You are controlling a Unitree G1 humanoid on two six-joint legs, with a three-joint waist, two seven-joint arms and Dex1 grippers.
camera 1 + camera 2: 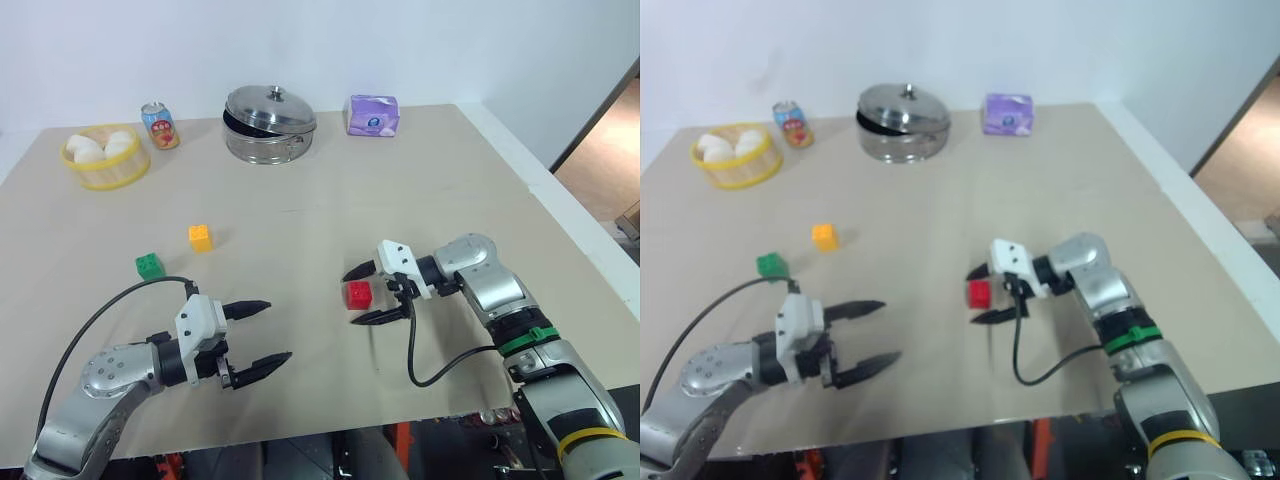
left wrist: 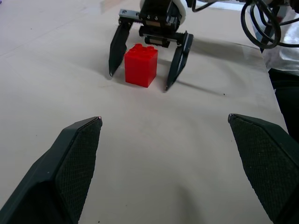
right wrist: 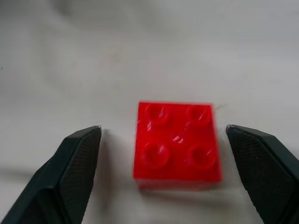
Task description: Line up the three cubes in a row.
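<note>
My right gripper (image 1: 379,295) stands wide open around the red cube (image 1: 358,294) on the desk (image 1: 450,190), fingers clear of it. My left gripper (image 1: 262,334) gapes empty; the green cube (image 1: 150,265) and yellow-orange cube (image 1: 200,237) lie beyond it.

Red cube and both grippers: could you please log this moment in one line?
red cube: on table, between open fingers | right gripper: open | left gripper: open, empty
</note>
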